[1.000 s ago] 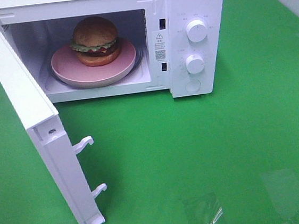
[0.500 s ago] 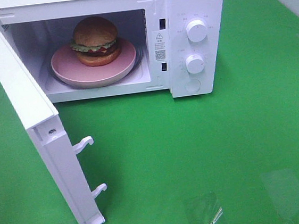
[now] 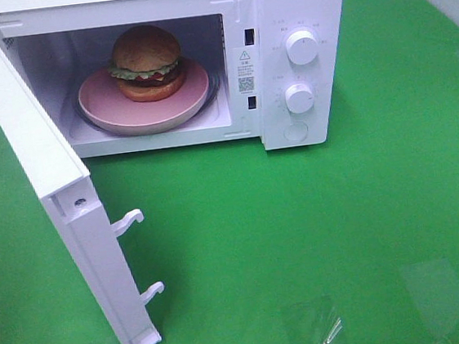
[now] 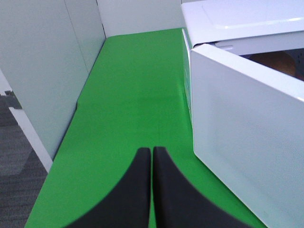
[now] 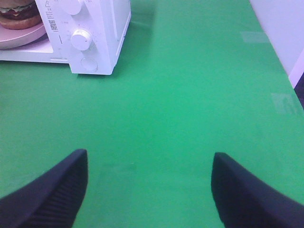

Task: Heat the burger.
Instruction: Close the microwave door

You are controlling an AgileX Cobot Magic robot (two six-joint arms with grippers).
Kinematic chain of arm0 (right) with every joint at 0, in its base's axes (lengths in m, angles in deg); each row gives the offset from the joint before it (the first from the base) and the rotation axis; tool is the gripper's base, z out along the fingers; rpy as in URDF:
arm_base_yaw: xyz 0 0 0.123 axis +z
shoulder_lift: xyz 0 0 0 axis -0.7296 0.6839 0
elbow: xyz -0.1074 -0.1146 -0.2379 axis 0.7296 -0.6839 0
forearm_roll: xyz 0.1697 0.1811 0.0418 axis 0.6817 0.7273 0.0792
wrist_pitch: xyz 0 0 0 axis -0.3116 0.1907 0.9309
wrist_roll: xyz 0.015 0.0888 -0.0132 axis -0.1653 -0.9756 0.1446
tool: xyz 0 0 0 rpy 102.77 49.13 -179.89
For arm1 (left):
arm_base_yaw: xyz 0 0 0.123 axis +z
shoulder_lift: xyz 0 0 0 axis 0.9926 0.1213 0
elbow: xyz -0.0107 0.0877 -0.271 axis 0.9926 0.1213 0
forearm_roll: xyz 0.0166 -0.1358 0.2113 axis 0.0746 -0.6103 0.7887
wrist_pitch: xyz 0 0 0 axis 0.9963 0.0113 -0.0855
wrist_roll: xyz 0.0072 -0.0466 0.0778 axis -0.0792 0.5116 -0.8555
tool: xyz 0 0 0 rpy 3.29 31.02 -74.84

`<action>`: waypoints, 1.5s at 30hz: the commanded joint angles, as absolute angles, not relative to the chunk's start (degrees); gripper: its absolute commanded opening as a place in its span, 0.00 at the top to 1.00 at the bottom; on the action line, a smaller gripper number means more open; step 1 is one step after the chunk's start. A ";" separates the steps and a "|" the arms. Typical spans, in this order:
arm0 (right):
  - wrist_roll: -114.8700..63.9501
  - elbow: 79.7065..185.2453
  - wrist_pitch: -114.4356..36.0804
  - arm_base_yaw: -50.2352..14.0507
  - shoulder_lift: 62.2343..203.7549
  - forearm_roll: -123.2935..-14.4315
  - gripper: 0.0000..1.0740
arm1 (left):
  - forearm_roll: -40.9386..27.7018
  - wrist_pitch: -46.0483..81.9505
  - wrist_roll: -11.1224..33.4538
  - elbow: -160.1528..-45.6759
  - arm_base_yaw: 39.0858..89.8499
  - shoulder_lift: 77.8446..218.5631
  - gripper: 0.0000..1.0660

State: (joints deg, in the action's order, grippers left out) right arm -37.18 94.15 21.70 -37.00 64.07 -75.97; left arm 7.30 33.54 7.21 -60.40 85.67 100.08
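Note:
The burger (image 3: 146, 62), golden bun over lettuce and a dark patty, sits on a pink plate (image 3: 107, 103) inside the white microwave (image 3: 294, 1). The microwave door (image 3: 46, 183) stands swung wide open toward the front left. In the right wrist view the burger (image 5: 19, 14) shows at the picture's corner. My left gripper (image 4: 152, 154) is shut with nothing between its black fingers, hovering over green cloth beside the outer face of the door (image 4: 237, 142). Over the cloth in front of the control panel, my right gripper (image 5: 149, 164) is open and holds nothing. Neither gripper shows in the exterior high view.
Two white knobs (image 3: 303, 47) and a round button (image 3: 296, 131) sit on the microwave's right panel. Two door latch hooks (image 3: 128, 222) stick out from the door's inner edge. A grey partition wall (image 4: 42, 71) borders the green table on the left arm's side.
In the exterior high view nothing has visibly moved; burger, plate and door stay put.

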 commanded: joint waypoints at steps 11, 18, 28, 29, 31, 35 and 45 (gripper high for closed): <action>-37.06 94.03 21.76 -37.52 62.69 -75.85 0.33 | 6.96 0.19 7.56 -52.49 85.72 115.09 1.00; -37.06 94.03 21.76 -37.52 62.69 -75.85 0.33 | 6.96 -18.09 8.93 -46.99 85.72 126.37 1.00; -37.06 94.03 21.76 -37.52 62.69 -75.85 0.33 | 16.53 -28.92 17.87 -46.88 85.50 140.98 1.00; -37.06 94.03 21.76 -37.52 62.69 -75.85 0.33 | 20.88 -31.04 19.76 -46.94 85.50 143.62 1.00; -37.06 94.03 21.76 -37.52 62.69 -75.85 0.33 | 23.63 -34.02 21.48 -46.94 85.50 146.08 1.00; -37.06 94.03 21.76 -37.52 62.69 -75.85 0.33 | 25.58 -37.97 23.37 -46.94 85.50 149.58 1.00; -37.06 94.03 21.76 -37.52 62.69 -75.85 0.33 | 29.36 -43.01 25.83 -48.08 85.50 159.20 1.00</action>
State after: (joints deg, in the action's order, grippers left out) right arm -37.18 94.15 21.70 -37.00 64.07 -75.97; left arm 28.22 -40.78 25.09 -47.22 85.67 157.60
